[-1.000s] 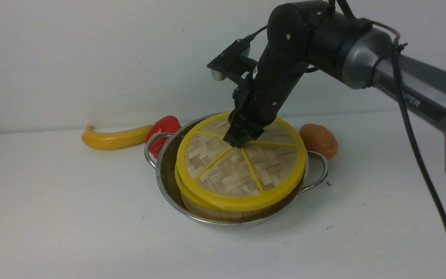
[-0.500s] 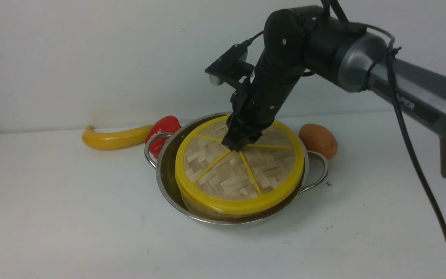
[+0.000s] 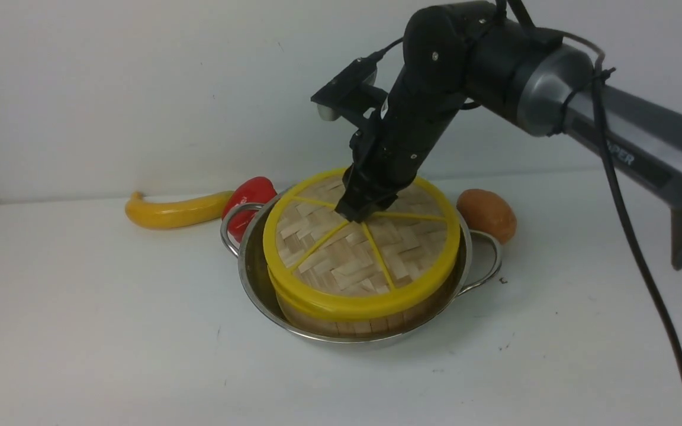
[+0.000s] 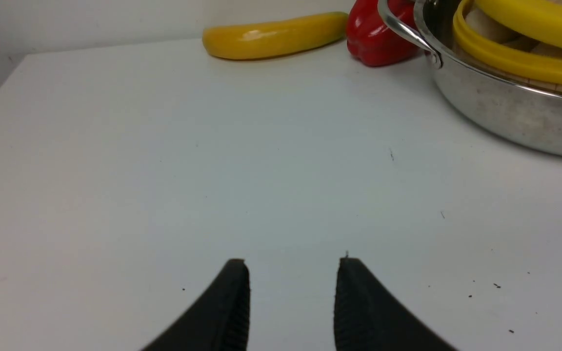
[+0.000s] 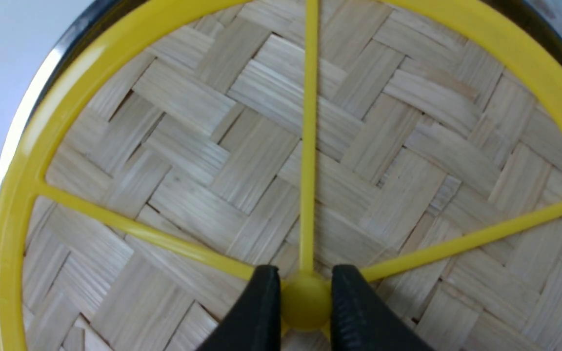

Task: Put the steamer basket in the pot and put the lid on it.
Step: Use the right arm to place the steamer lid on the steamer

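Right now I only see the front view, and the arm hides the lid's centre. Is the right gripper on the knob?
Observer: Yes, the right wrist view shows the right gripper shut on the yellow knob of the lid.
Operator: Is the lid seated?
Observer: Not on the pepper side: the left wrist view shows the lid raised above the steamer basket, a pale bun visible between.
Operator: Left gripper?
Observer: The left gripper is open over bare table, holding nothing.

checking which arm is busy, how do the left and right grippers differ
The left gripper is open and empty; the right gripper is shut on the lid by its centre knob. The left gripper is low over the table, apart from the pot; the right gripper is above the pot's middle. Both have black fingers.
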Tool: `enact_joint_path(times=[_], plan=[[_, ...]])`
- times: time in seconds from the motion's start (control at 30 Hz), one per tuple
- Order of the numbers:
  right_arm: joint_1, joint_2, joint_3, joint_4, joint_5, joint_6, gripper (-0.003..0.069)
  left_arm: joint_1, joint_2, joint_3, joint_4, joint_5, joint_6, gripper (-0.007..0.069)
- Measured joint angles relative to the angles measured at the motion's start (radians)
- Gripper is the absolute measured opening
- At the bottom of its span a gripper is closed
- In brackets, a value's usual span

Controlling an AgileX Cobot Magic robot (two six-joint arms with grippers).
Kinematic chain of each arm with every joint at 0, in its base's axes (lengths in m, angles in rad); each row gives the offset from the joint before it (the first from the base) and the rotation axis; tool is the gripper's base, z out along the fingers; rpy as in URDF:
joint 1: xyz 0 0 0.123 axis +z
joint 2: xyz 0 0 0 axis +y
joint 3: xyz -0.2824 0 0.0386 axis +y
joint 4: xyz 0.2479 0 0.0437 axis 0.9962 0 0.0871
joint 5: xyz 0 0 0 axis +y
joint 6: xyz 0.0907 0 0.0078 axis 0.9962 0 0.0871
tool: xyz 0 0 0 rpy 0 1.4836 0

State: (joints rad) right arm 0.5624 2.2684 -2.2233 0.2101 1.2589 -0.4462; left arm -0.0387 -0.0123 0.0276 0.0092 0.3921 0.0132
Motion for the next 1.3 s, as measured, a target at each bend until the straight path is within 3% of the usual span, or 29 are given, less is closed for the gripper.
enact_joint_path(times=[1.3], plan=[[0.001,0.079,-0.109,-0.026,0.007,0.0,0.0115,0.0,0.0,0.0,-0.001,0.0,-0.001,0.0239]])
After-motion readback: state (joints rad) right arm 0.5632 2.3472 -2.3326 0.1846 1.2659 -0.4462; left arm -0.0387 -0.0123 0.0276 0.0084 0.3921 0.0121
